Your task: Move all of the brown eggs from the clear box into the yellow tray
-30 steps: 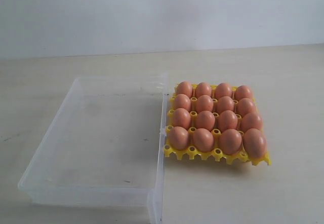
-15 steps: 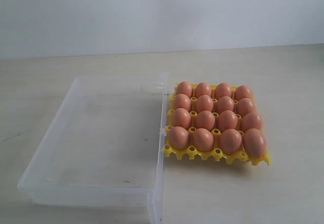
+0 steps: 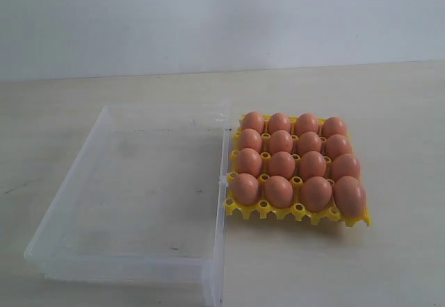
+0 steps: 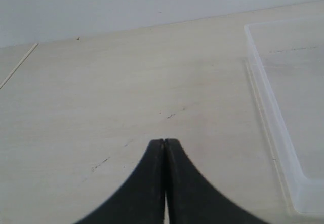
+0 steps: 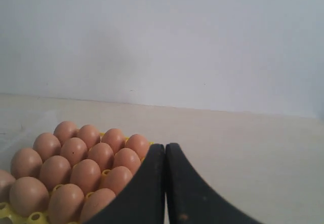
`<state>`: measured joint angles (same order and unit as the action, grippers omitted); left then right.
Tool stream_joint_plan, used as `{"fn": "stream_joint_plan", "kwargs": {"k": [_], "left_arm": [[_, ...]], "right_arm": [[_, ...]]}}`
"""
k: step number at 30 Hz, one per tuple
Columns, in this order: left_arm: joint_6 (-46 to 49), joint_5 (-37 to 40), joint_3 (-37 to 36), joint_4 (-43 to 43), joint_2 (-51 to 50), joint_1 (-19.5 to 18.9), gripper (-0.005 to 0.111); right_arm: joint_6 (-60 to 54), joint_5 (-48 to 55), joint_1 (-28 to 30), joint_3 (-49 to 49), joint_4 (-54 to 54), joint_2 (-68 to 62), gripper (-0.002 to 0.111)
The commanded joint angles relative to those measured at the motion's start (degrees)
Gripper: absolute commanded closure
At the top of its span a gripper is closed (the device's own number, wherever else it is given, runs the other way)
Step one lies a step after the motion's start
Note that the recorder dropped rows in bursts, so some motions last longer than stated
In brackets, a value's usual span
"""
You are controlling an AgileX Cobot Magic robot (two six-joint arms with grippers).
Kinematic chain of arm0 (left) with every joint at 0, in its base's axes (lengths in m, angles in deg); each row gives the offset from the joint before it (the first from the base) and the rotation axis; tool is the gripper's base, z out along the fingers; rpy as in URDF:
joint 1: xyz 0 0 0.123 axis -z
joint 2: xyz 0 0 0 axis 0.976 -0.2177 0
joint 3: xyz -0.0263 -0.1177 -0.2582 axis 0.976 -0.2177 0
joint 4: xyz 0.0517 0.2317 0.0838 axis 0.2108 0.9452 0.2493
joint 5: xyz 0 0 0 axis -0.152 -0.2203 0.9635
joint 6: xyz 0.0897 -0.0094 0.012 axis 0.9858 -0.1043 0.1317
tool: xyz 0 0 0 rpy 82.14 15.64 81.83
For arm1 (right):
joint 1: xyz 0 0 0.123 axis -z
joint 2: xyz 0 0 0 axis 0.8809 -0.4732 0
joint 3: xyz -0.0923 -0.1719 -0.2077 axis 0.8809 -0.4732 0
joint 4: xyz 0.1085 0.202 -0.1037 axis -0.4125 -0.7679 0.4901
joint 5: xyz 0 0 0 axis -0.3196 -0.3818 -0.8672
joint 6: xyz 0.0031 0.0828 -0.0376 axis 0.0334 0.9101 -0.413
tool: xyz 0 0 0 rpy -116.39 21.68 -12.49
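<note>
From the exterior view I see the clear box [image 3: 139, 189] on the left of the pale table [image 3: 361, 265], with the yellow tray [image 3: 278, 212] just beside its right wall, its near left corner at the box rim; whether they touch I cannot tell. The brown eggs [image 3: 281, 164] stand in the tray's cups in four rows of four; I count sixteen, all of them in the tray; neither arm shows in this view.

In the left wrist view the left gripper [image 4: 164, 144] hangs over bare table [image 4: 101, 97]; its two black fingers are pressed together with only a hairline seam between them, and nothing is between them. One wall and a corner of the clear box [image 4: 268, 107] lie off to one side, apart from the fingertips.

In the right wrist view the right gripper [image 5: 165, 147] is likewise closed, finger against finger, with nothing gripped. The brown eggs [image 5: 86, 173] sit in the yellow tray [image 5: 35, 216] just beyond and beside the fingers; one finger hides part of the nearest eggs; I cannot tell whether it touches them.
</note>
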<state>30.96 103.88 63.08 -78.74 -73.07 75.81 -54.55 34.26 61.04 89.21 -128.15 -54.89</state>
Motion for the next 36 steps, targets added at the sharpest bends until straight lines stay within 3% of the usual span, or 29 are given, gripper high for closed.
{"fn": "stream_joint_plan", "kwargs": {"k": [1, 5, 21, 24, 30, 36], "left_arm": [[-0.3, -0.4, 0.2, -0.1, 0.3, -0.1, 0.107], [-0.3, -0.4, 0.2, -0.1, 0.3, -0.1, 0.107], [-0.3, -0.4, 0.2, -0.1, 0.3, -0.1, 0.107], [-0.3, -0.4, 0.2, -0.1, 0.3, -0.1, 0.107], [-0.3, -0.4, 0.2, -0.1, 0.3, -0.1, 0.107], [-0.3, -0.4, 0.2, -0.1, 0.3, -0.1, 0.107]], "right_arm": [[-2.1, 1.7, 0.3, -0.3, 1.2, 0.3, 0.108], [-6.0, 2.6, 0.3, -0.3, 1.2, 0.3, 0.108], [-4.2, 3.4, 0.3, -0.3, 0.8, 0.3, 0.108], [6.6, 3.3, 0.3, -0.3, 3.2, 0.3, 0.108], [43.5, 6.1, 0.3, -0.3, 28.1, 0.3, 0.108], [47.6, 5.7, 0.3, -0.3, 32.7, 0.3, 0.108]]}}
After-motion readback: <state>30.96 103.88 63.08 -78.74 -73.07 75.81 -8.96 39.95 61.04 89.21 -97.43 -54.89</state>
